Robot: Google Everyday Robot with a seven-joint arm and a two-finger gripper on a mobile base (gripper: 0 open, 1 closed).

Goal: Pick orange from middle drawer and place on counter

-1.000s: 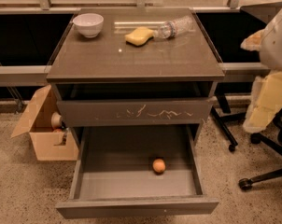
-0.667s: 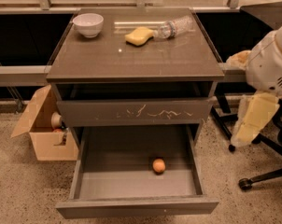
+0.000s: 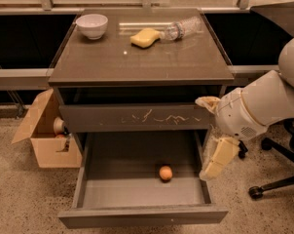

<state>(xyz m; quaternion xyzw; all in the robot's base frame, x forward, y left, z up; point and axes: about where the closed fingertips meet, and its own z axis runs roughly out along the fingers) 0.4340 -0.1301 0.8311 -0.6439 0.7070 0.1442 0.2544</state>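
Nearest you, the middle drawer stands open, with the orange on its floor right of centre. Your gripper hangs by its right wall, jaws spread and empty, arm cut off rightward.

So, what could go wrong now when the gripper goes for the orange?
The gripper hangs by the right wall of the middle drawer, so it may hit that wall on entry. The orange is round and lies loose on the smooth floor; a touch may roll it away.
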